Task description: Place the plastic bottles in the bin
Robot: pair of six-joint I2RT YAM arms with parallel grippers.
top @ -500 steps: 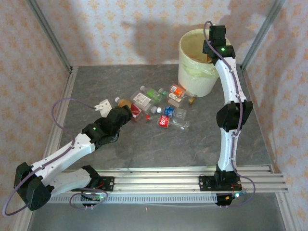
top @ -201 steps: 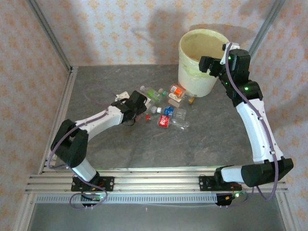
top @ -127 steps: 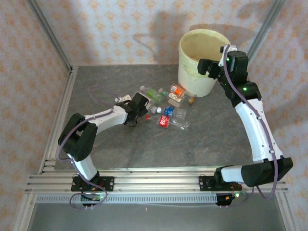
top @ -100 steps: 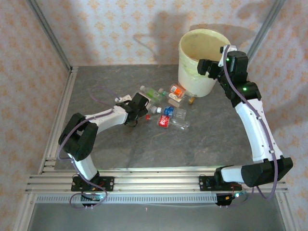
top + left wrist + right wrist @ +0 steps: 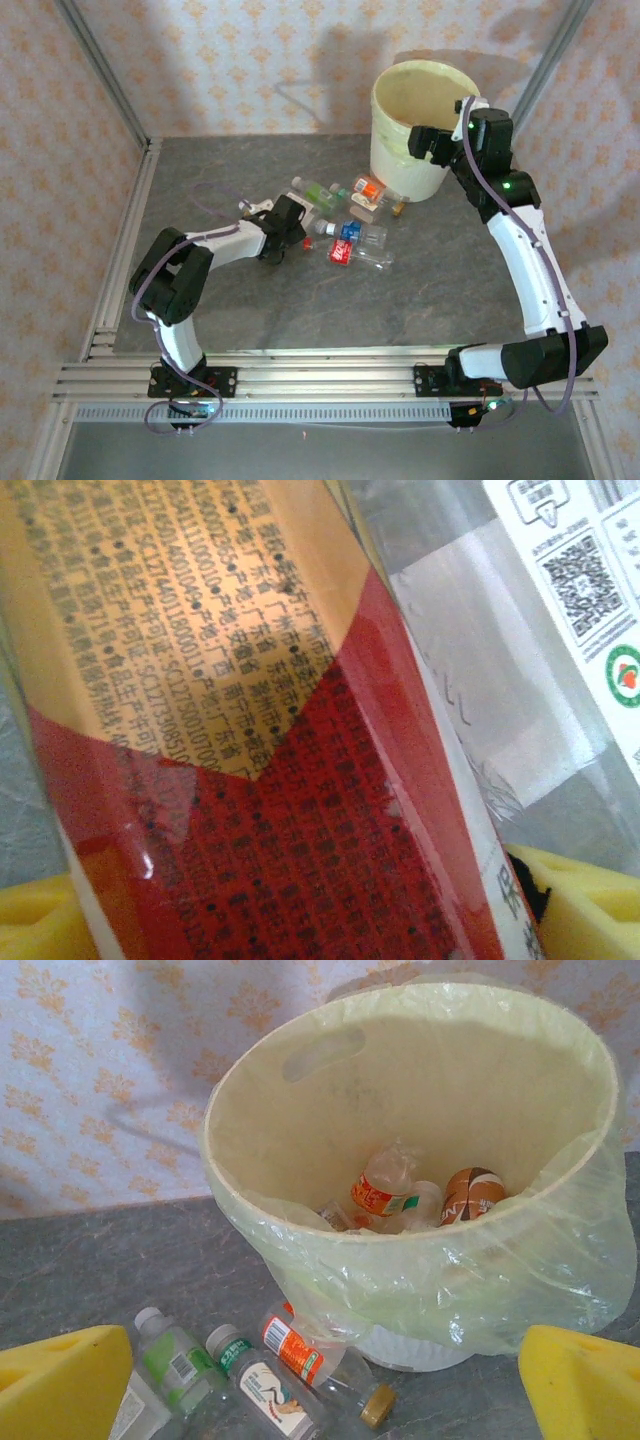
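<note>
You are partway through the job. The bin stands at the far right of the desk. The right wrist view looks down into it and shows at least three bottles lying on the liner. More may be hidden under the near rim.

Most of the work is left. A loose cluster lies on the desk just in front of the bin and to its left, too overlapped for an exact count. One of these lies at the bin's foot, touching or nearly touching its wall.

Your left end effector is low at the left end of the cluster. Its wrist view shows a red bottle, with a red and gold label, lying between the yellow fingers. You cannot tell from this whether the fingers are clamped on it or only bracket it, so don't count it as held.

Your right end effector hovers beside the bin's near rim, jaws spread wide with nothing in them.

My reading is that one pick is being set up and none of the cluster is cleared. Expect many more trips across the desk before you finish.
</note>
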